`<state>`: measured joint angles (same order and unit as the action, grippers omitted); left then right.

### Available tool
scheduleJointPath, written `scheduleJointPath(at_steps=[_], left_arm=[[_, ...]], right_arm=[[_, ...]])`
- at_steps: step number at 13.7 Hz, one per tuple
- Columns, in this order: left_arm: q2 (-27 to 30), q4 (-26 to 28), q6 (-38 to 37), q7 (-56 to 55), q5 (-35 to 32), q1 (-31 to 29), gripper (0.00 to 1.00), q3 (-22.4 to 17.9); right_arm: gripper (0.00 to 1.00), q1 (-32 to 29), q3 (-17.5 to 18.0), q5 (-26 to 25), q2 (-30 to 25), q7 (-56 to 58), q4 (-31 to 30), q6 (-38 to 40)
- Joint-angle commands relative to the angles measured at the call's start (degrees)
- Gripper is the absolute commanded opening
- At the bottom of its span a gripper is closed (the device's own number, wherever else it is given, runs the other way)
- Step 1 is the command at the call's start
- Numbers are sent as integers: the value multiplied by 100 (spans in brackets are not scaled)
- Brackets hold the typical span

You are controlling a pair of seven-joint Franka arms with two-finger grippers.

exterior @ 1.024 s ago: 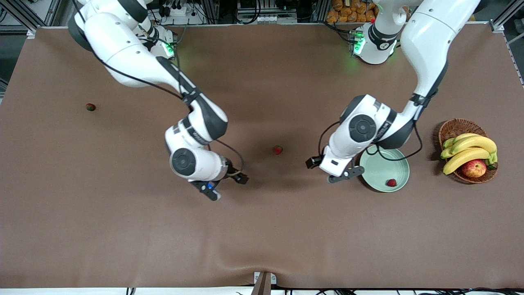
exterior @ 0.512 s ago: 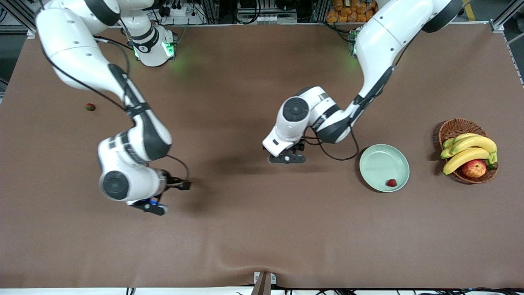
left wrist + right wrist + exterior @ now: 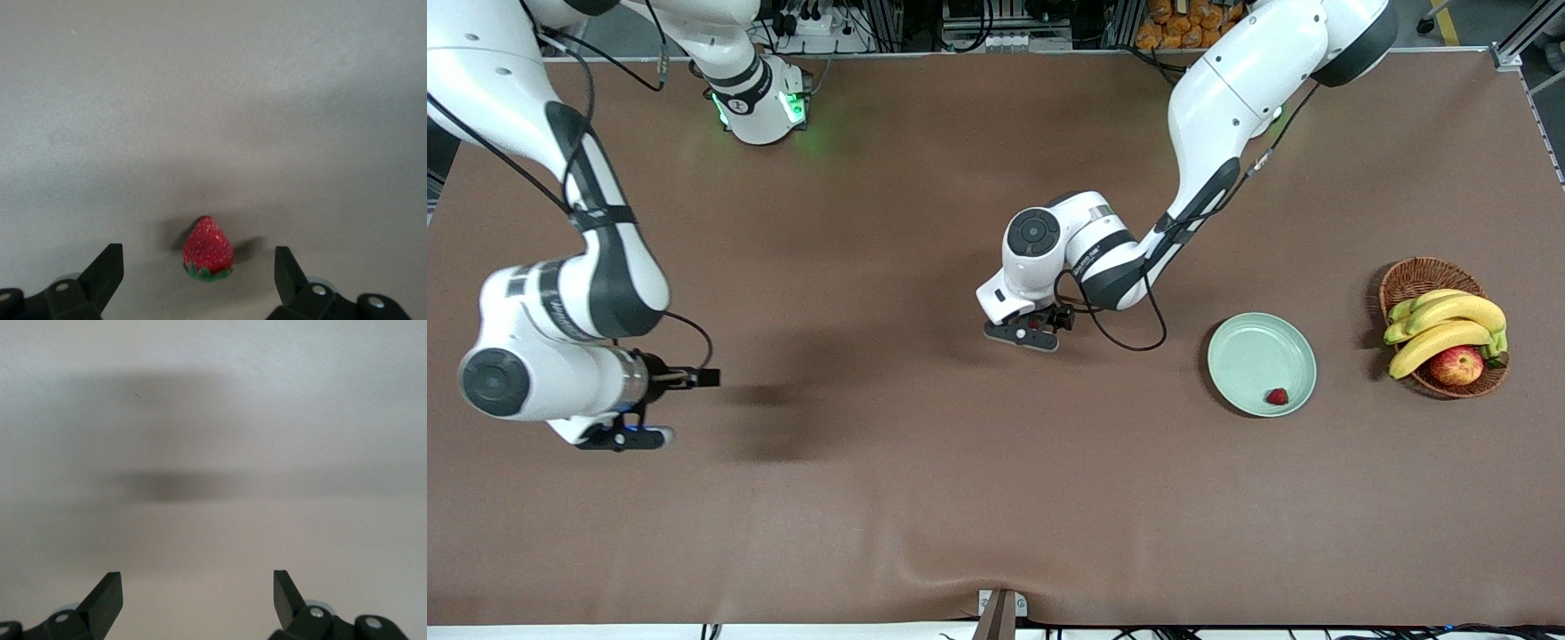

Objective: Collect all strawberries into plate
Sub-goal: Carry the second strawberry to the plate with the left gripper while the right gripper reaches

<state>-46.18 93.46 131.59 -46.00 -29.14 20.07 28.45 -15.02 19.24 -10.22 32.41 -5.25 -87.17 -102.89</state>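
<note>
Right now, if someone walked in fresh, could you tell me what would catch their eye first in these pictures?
The left gripper, jaws open, straddles a strawberry mid-table. Toward the left arm's end, the mint plate holds one berry, beside a wicker basket of bananas and an apple. The right gripper hangs open over bare table.

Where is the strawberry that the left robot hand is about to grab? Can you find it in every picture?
Front view: strawberry mostly hidden under the open left gripper, mid-table, toward the right arm's end from the plate.
Left wrist view: strawberry on the cloth between the open fingers.
Right wrist view: not in it.
Shared landmark: the left gripper's fingers.
</note>
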Motion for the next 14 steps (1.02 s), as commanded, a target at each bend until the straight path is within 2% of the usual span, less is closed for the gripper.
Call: scheduleJointPath(at_steps=[1,3,5,6,8,10,11,14], left_arm=[[-67,-109,-36,47,-127,94,93,-85],[-84,-109,-36,12,-119,94,82,-85],[-84,-100,-36,3,-92,94,70,-85],[-84,-91,-36,3,-84,94,58,-76],[-84,-83,-36,-128,-84,93,30,-85],[-67,-82,-63,-172,-75,85,5,-85],[-32,-82,-98,-181,-49,59,0,-76],[170,-91,-492,-409,-31,-317,0,-76]], right_arm=[[100,-395,80,-32,-1330,313,-1666,-467],[100,-615,71,-32,-2095,699,-2573,-591],[100,-992,-16,2,-2475,1478,-3023,-618],[100,-1107,-208,194,-2668,1970,-3364,-671],[100,-1108,-569,214,-3125,2447,-4085,-1222],[100,-1108,-1112,214,-3119,3140,-4387,-1523],[100,-1108,-1350,205,-3118,3431,-4466,-1559],[100,-1117,-1835,161,-3127,3592,-4904,-1672]])
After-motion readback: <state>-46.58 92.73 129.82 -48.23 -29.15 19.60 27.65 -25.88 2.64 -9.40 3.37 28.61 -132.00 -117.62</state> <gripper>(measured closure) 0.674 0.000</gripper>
